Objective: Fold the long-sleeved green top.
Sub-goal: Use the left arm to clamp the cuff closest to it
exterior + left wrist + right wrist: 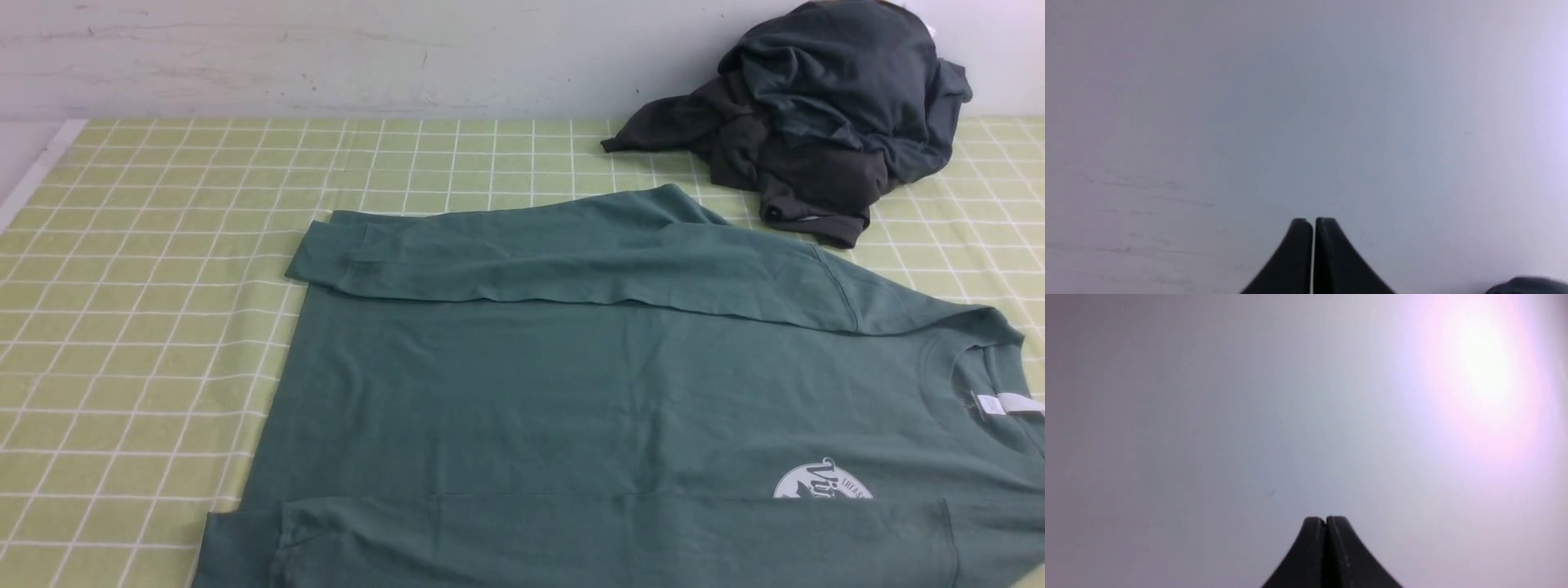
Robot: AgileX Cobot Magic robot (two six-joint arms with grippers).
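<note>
Green top point(571, 392), dark clothes heap point(816, 114) just beyond

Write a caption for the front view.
Green long-sleeved top lies flat, sleeves folded in, near a dark clothes heap on checked cloth.

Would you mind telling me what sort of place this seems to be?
Probably a test bench for folding laundry: a yellow-green checked tablecloth against a bare, scuffed wall, a green top laid out on it, and a heap of dark clothes behind.
</note>
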